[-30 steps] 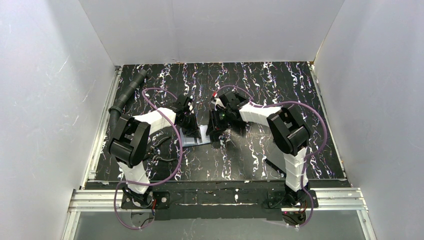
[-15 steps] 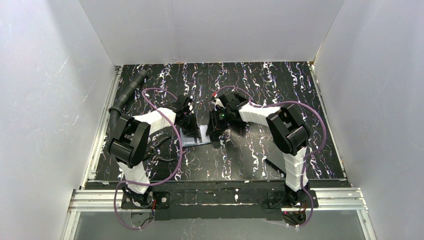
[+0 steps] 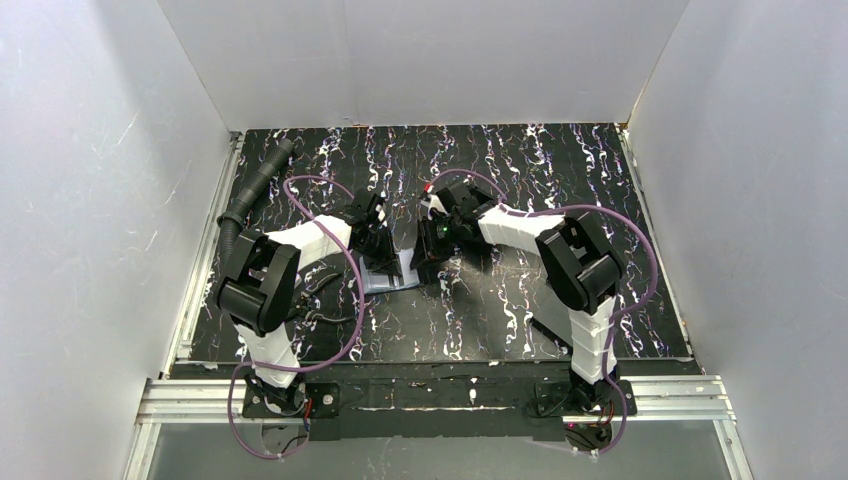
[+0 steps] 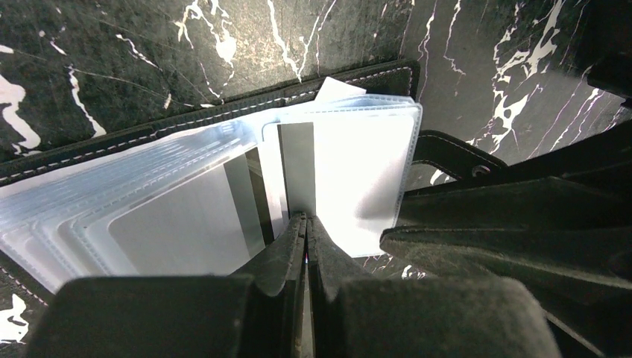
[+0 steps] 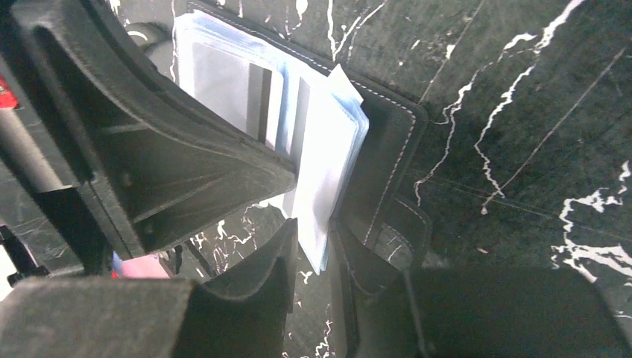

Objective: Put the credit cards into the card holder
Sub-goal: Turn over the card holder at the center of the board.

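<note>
Drifted slightly left since a second earlier: right gripper [image 5: 313,239], part open around a stack of clear sleeves [image 5: 328,142]. Lay open on the marbled table [image 3: 520,180] between both arms — card holder [image 3: 388,272], sleeves fanned out. Pinched tight on a grey-striped credit card [image 4: 298,164] — left gripper [image 4: 306,224].

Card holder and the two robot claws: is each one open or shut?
card holder, open, lying flat, clear sleeves fanned out.
snap tab, undone.
left gripper, shut to a thin slit at the edge of the clear sleeves.
right gripper, part open around a bunch of the clear sleeves.
</note>
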`<act>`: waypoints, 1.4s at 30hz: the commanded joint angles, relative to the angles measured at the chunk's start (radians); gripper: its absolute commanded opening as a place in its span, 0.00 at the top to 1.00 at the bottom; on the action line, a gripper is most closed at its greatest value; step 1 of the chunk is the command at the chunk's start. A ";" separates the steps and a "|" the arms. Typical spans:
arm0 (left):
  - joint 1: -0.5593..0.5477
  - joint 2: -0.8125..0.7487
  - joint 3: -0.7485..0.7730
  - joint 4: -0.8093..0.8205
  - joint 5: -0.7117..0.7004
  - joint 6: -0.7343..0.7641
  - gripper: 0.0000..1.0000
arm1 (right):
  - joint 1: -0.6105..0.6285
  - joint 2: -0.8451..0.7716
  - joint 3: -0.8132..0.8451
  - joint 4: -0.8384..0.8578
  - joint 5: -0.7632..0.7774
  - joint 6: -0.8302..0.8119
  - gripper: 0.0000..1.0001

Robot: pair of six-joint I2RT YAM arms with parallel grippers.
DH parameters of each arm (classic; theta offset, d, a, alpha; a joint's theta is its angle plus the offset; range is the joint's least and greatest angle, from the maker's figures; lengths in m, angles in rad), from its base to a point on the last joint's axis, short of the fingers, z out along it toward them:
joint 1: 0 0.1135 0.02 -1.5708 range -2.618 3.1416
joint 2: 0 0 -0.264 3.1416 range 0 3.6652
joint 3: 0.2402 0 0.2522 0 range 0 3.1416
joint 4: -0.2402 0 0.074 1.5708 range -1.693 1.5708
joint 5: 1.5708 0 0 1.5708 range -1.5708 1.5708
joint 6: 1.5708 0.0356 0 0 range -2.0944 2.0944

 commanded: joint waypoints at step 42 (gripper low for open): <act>0.138 -0.136 -0.153 -0.014 0.113 0.009 0.71 | 0.049 -0.139 0.054 -0.202 0.111 -0.079 0.91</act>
